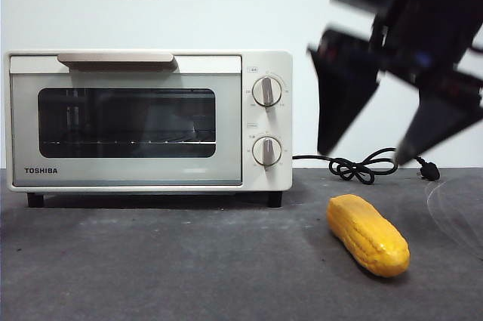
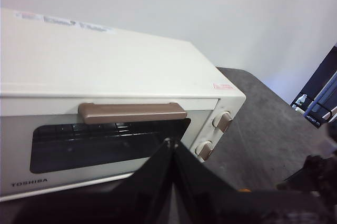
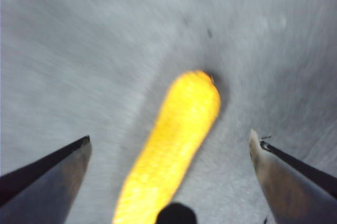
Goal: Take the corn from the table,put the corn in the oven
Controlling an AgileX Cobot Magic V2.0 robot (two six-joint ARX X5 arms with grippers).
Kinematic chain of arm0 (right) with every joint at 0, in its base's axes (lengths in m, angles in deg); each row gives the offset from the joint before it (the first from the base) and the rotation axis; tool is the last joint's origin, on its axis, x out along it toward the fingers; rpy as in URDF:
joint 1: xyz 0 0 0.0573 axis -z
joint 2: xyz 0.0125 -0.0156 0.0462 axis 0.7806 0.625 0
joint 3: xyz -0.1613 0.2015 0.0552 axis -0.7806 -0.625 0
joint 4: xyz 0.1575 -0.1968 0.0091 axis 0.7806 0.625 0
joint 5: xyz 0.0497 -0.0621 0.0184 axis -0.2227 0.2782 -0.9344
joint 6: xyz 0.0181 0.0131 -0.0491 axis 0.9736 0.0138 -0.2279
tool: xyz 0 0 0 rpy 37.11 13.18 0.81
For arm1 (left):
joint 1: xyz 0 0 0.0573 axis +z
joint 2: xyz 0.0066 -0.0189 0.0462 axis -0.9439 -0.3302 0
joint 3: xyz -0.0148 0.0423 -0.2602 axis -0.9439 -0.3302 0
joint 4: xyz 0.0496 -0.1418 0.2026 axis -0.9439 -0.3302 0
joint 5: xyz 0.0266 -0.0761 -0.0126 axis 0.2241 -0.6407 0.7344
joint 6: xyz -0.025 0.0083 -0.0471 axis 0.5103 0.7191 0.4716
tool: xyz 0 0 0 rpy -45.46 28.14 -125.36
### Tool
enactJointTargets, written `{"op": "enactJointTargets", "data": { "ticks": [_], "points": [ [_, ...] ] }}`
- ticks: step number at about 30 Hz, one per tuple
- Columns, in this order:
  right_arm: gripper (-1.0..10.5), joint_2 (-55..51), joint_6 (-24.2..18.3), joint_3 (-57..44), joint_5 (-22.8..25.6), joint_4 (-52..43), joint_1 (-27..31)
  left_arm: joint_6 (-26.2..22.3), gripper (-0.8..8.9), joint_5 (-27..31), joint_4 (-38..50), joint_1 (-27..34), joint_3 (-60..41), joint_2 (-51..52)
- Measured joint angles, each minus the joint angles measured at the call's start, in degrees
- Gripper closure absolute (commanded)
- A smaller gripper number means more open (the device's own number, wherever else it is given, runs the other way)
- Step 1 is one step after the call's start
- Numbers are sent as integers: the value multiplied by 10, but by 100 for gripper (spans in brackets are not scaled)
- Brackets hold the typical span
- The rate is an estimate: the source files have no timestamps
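1. Corn [image 1: 368, 235] lies on the table [image 1: 166, 268], lower right of the front frame, right of the shut oven [image 1: 148, 120]
2. Right gripper [image 1: 368, 156] hovers above it, jaws spread wide
3. Left gripper [image 2: 171, 142] faces the oven, jaws pressed together

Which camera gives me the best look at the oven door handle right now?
The left wrist view: the handle shows near, from above, across the shut oven door. The front view shows it edge-on, thinner. The right wrist view misses it, showing only corn.

yellow corn [image 1: 368, 234] on table [image 1: 166, 268], oven [image 1: 148, 119] shut
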Motion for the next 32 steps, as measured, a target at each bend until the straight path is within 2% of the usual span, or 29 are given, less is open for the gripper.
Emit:
{"op": "enactJointTargets", "data": {
  "ticks": [11, 19, 26, 32],
  "points": [
    [476, 100, 6, 0, 0, -29, 0, 0, 817, 0, -2, 0, 0, 0],
    [958, 117, 6, 0, 0, -29, 0, 0, 817, 0, -3, 0, 0, 0],
    [962, 113, 6, 0, 0, -26, -1, 0, 819, 0, -7, 0, 0, -8],
    [962, 48, 6, 26, 0, 11, -2, 0, 819, 0, 11, -12, 0, -32]
  ]
}}
